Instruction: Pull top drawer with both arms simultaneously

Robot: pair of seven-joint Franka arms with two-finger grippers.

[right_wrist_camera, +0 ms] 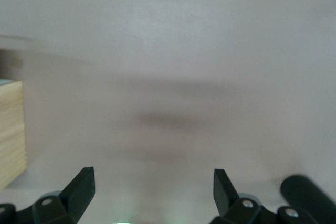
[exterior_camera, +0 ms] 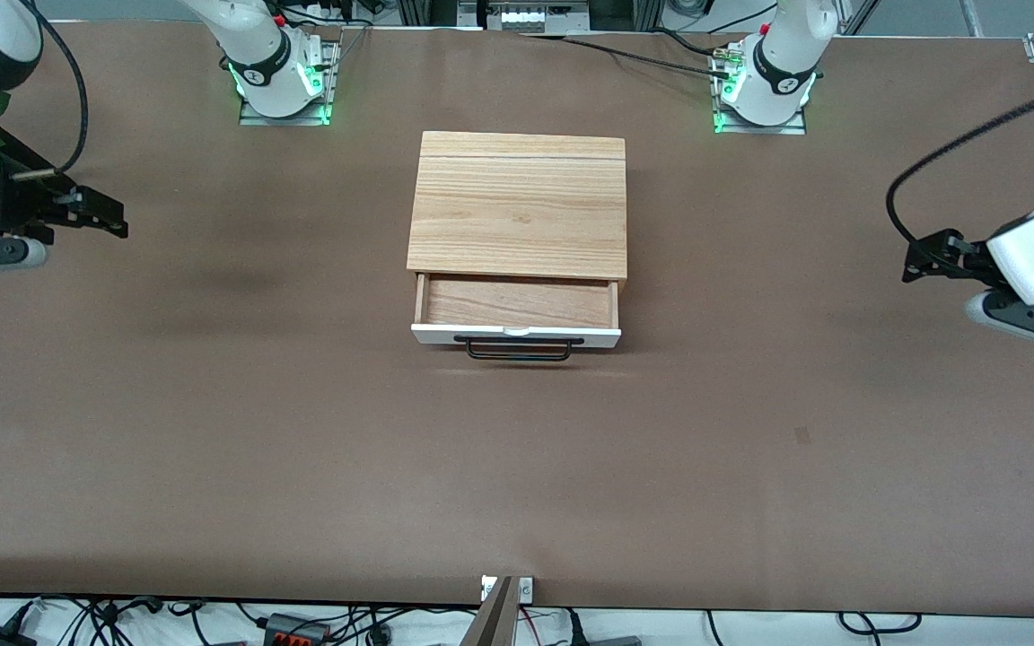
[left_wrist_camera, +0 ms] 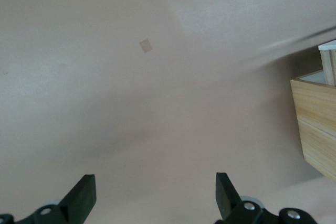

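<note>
Both grippers are hanging wide-jawed over bare tabletop [exterior_camera: 302, 467]: left gripper [exterior_camera: 916, 260] and right gripper [exterior_camera: 118, 220] at their own table ends. Between them, the top drawer [exterior_camera: 517, 316] is sitting partly pulled out of its cabinet [exterior_camera: 519, 205].

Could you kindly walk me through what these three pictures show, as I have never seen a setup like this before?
These are two white robot arms bolted to a brown table. The large picture comes from a high camera facing them, so their bases stand along its top edge. The two smaller pictures come from cameras on the wrists, each looking down past its own black fingers.

In the middle of the table sits a wooden cabinet. Its top drawer, with a white front and a black wire handle, is pulled partly out, and the tray looks empty.

The left gripper is over the table at the left arm's end, and the right gripper is over the right arm's end. Both are open, hold nothing, and are well away from the drawer.
</note>
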